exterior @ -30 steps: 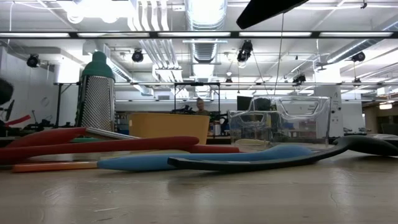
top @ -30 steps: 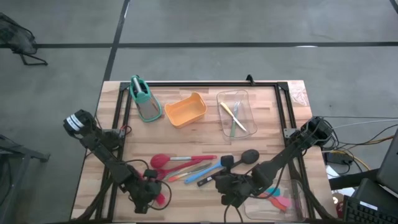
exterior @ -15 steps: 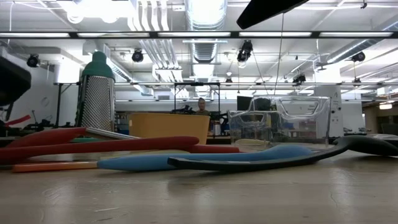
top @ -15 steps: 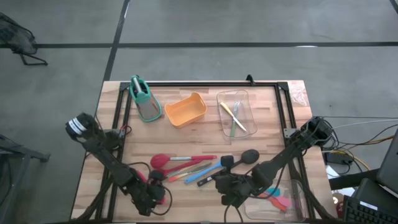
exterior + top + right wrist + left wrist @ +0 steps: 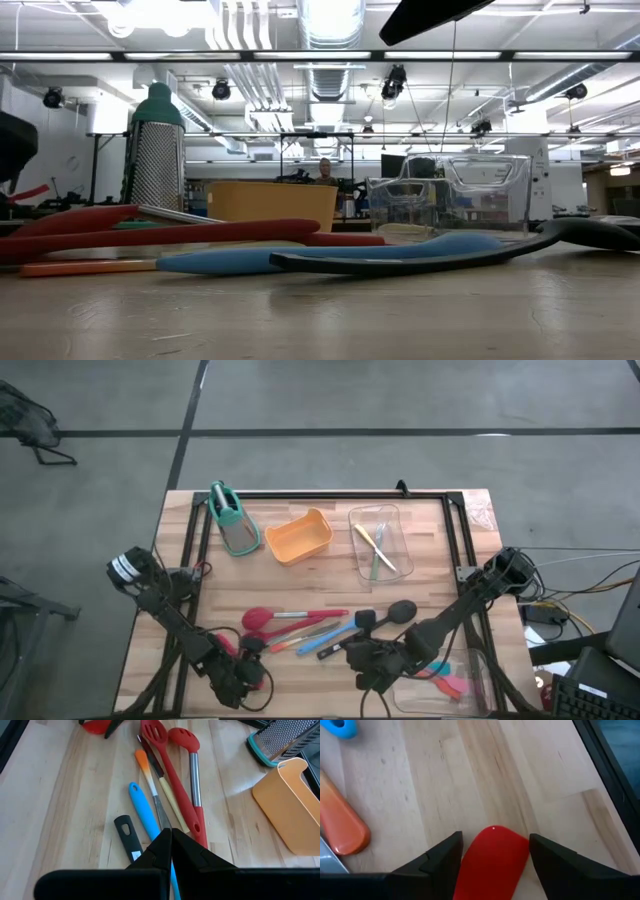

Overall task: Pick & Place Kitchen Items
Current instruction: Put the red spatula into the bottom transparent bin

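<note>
Left gripper (image 5: 243, 678) low at the near-left part of the table (image 5: 330, 575), fingers spread wide either side of a red utensil head (image 5: 492, 860); gaps visible on both sides in the left wrist view, so nothing clamped. Orange handle end (image 5: 342, 825) lying on the wood just beside it, a blue tip (image 5: 342, 727) further off.

Teal-handled grater (image 5: 231, 518) upright at the far left, orange tub (image 5: 299, 537) next to it.

Centre of table: loose pile of utensils lying flat and overlapping, with red slotted spoon (image 5: 191, 775), red slotted spatula (image 5: 155, 740), orange-tipped spatula (image 5: 150, 785), blue handle (image 5: 145, 812), black handle (image 5: 127, 837); black ladle (image 5: 398, 611) at the right end of the pile.

Clear tray (image 5: 379, 542) far right of centre, holding a yellow piece (image 5: 369, 539) and a green piece (image 5: 378, 565) crossed inside it.

Right gripper (image 5: 368, 672) near the front edge, over the right part of the pile, fingers pressed together, empty. Second clear tray (image 5: 478, 678) at near right with pink spatula (image 5: 450, 685) and a teal piece (image 5: 437, 671) inside.
</note>
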Available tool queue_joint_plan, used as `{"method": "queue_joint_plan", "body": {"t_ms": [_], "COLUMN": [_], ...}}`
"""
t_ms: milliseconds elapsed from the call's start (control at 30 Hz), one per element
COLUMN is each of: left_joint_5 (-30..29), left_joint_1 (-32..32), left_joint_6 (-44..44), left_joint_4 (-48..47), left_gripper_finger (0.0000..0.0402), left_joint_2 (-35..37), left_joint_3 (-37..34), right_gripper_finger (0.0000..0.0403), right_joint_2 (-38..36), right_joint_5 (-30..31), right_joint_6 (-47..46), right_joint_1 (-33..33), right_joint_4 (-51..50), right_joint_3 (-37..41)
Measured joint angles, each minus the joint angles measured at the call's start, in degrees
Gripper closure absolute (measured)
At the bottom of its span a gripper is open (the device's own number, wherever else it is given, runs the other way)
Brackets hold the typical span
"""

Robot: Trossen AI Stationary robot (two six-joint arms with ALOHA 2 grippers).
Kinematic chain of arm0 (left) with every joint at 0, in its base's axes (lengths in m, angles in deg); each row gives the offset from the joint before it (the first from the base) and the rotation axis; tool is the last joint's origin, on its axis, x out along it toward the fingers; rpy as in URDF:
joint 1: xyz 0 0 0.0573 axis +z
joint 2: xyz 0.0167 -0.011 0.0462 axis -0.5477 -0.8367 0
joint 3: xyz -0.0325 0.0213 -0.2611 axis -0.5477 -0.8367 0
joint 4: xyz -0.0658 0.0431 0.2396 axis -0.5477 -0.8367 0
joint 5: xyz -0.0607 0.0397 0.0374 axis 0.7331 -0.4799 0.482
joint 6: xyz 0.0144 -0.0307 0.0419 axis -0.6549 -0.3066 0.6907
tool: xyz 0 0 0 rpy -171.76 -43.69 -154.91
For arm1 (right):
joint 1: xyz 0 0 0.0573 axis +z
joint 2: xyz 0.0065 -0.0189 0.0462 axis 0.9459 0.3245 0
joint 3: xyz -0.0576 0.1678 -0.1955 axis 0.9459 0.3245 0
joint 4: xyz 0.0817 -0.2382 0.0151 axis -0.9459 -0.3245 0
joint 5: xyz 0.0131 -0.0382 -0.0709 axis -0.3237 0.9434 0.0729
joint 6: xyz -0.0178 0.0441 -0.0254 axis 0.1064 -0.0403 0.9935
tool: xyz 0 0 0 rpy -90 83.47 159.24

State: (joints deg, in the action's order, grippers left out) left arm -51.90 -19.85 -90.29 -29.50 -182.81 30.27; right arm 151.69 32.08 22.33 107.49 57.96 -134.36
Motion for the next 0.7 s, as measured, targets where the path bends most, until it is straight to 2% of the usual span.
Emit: {"method": "queue_joint_plan", "body": {"t_ms": [100,200,300,467,500,700], "left_joint_5": [-0.58,-1.02,0.17,3.69,3.76,1.21], "left_joint_1": [-0.59,-0.78,-0.83,-0.91,-0.95,-0.96], "left_joint_6": [-2.15,-3.07,-1.45,0.66,1.12,4.13], "left_joint_4": [0.15,2.95,5.62,4.57,4.57,4.55], "left_gripper_finger": [0.0175,0.0207,0.0259,0.0377,0.0388,0.0397], "left_joint_2": [-3.18,-4.89,-4.55,-2.99,-2.77,0.39], "left_joint_3": [0.03,0.12,-0.05,0.37,0.38,0.38], "right_gripper_finger": [0.0394,0.0394,0.0394,0.0394,0.0394,0.0394], "right_joint_2": [0.00,0.00,0.00,0.00,0.00,0.00], "right_joint_5": [0.00,0.01,0.02,0.02,0.02,0.04], "right_joint_6": [0.06,0.23,0.37,0.90,1.00,1.11], "right_joint_1": [-0.02,-0.09,-0.11,-0.11,-0.11,-0.21], "right_joint_4": [0.06,0.31,0.88,1.20,1.20,1.27], "right_joint_3": [0.00,0.01,0.02,0.02,0.02,0.11]}}
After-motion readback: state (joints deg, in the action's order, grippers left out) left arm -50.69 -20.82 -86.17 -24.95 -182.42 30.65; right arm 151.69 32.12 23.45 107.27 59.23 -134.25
